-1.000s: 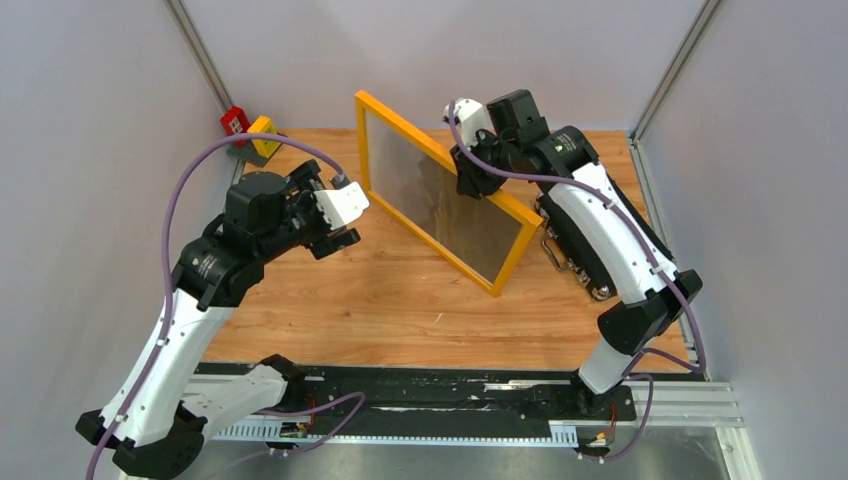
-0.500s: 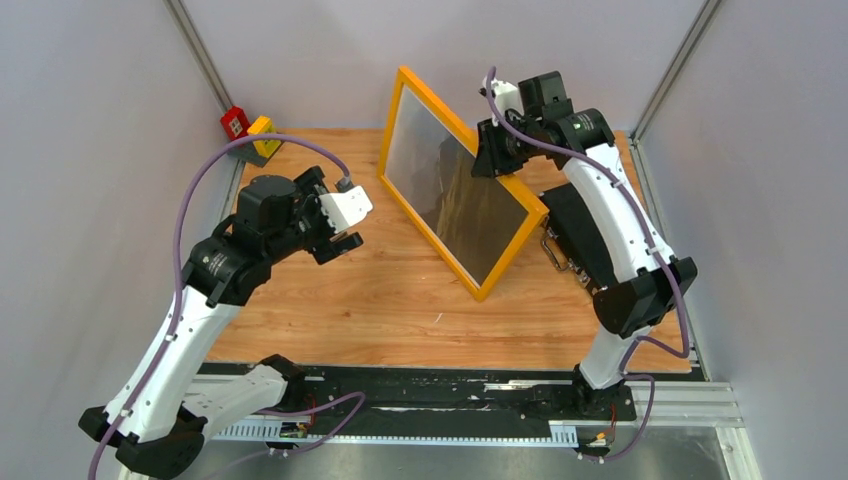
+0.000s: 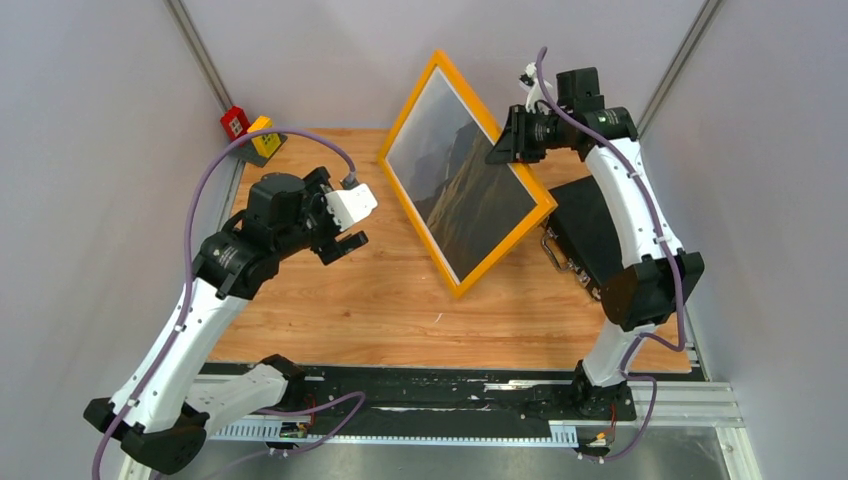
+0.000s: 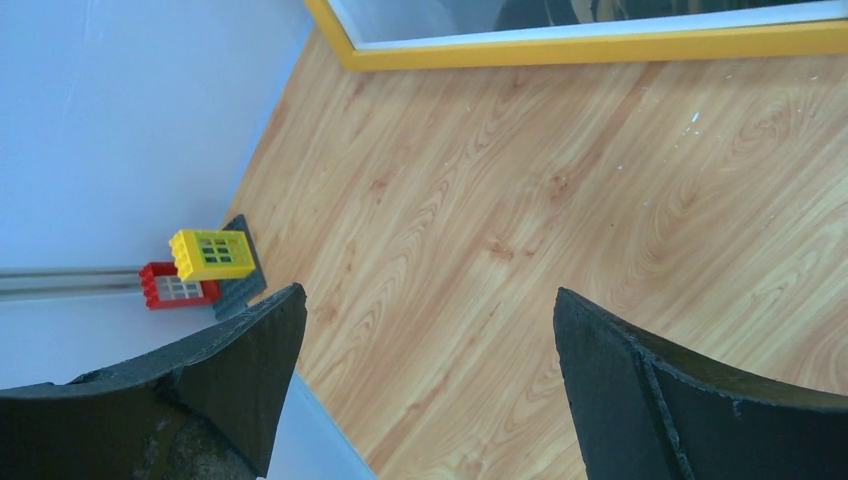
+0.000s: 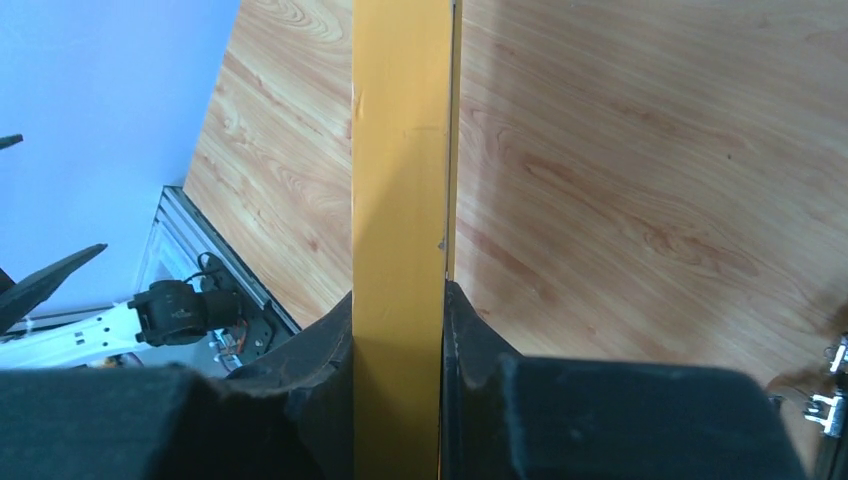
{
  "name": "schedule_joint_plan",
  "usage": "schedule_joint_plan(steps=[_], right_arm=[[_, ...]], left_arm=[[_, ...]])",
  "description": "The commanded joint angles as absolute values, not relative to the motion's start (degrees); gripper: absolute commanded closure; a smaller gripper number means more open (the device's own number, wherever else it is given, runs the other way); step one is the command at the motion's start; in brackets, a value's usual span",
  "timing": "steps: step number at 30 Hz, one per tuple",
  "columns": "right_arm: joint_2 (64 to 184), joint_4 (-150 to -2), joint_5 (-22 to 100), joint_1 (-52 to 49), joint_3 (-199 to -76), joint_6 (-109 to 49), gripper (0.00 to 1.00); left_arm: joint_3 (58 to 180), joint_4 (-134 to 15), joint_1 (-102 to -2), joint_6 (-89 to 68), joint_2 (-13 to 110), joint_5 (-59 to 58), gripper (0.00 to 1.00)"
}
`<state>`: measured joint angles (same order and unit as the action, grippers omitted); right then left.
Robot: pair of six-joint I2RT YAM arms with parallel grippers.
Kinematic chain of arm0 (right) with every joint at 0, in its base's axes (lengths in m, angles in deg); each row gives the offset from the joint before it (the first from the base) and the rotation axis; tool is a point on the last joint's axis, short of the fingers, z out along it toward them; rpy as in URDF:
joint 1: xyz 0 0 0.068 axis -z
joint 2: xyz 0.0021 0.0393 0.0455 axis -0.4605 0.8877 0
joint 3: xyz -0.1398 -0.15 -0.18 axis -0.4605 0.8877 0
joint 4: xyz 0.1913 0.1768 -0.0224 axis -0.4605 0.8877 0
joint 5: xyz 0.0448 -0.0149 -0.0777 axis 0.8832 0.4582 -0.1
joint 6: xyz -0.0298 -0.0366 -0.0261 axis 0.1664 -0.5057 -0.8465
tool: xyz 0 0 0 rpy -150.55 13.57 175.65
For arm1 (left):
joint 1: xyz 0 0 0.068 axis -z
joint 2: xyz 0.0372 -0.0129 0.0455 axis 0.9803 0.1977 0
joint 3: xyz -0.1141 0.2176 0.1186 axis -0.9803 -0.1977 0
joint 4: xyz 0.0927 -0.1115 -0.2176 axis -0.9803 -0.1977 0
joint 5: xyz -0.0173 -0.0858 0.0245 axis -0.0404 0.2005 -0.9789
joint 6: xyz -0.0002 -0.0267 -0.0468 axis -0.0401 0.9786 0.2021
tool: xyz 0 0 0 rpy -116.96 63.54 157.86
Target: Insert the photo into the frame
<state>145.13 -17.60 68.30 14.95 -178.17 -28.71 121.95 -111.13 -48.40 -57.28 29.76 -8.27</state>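
The frame, orange-yellow, hangs tilted above the middle of the table, one corner up and one corner down. The photo, dark mountains under grey sky, shows behind its clear pane. My right gripper is shut on the frame's upper right edge. In the right wrist view the fingers press both sides of the yellow bar. My left gripper stands open and holds nothing, left of the frame and apart from it. The left wrist view shows its wide jaws over bare wood and the frame's lower edge ahead.
A black case with metal handles lies at the table's right side, under the right arm. Red and yellow toy bricks sit in the back left corner. Grey walls close in on three sides of the wooden table.
My right arm has swung the frame back and to the right, turning its front more toward the camera. The left arm has shifted only slightly.
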Motion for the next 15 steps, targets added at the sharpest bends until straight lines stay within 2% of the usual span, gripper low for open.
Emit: schedule_joint_plan(steps=[1,15], right_arm=[[142.0,-30.4,78.9,16.0,-174.8,-21.5,1.0],[138.6,-41.7,82.4,17.7,-159.3,-15.1,1.0]], left_arm=[[120.9,-108.3,-48.7,-54.9,29.9,-7.0,0.0],[118.7,-107.4,-48.7,-54.1,29.9,-6.6,0.0]])
